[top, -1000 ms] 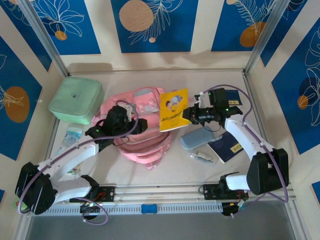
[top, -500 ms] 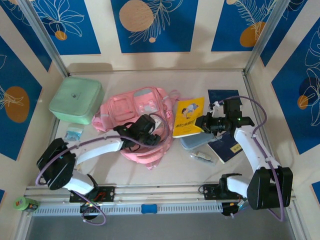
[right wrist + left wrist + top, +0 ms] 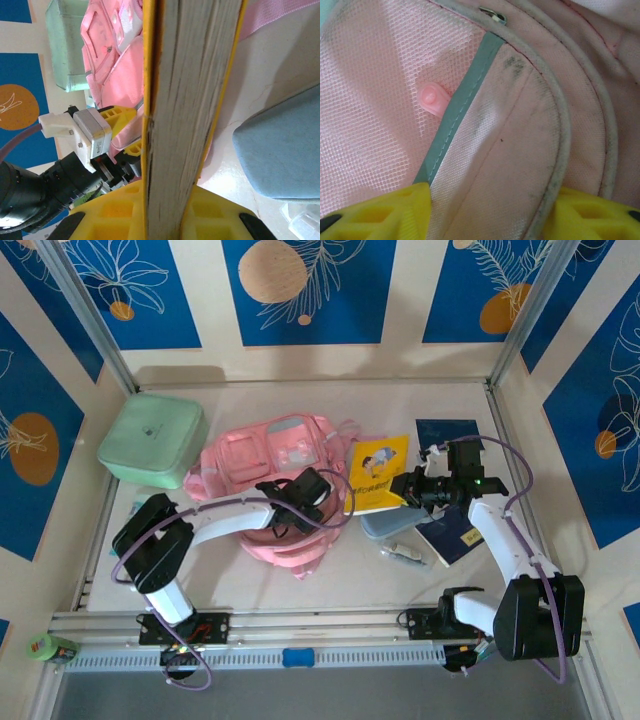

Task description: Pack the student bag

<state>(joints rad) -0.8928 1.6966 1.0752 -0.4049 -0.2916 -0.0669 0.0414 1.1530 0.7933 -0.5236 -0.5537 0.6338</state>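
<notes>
Step in hand: loading the book. The student bag (image 3: 265, 465) lies mid-surface (image 3: 330, 405). The right gripper (image 3: 402, 487) is clamped on a yellow book (image 3: 377, 470) beside it. The left gripper (image 3: 315, 495), spread wide and holding nothing, straddles the bag's rim. Next move, as judged: open the mouth and insert the book.

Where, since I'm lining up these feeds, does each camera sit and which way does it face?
Top external: above and behind the bases, looking down on the table; both arms, left tool at the student bag, right tool holding the yellow book.
Left wrist: close over the bag's pink fabric; its yellow fingertips at the bottom.
Right wrist: looks along the book's page edge toward the bag; its fingertips below.
Shared: top external and right wrist both show the left tool.
</notes>
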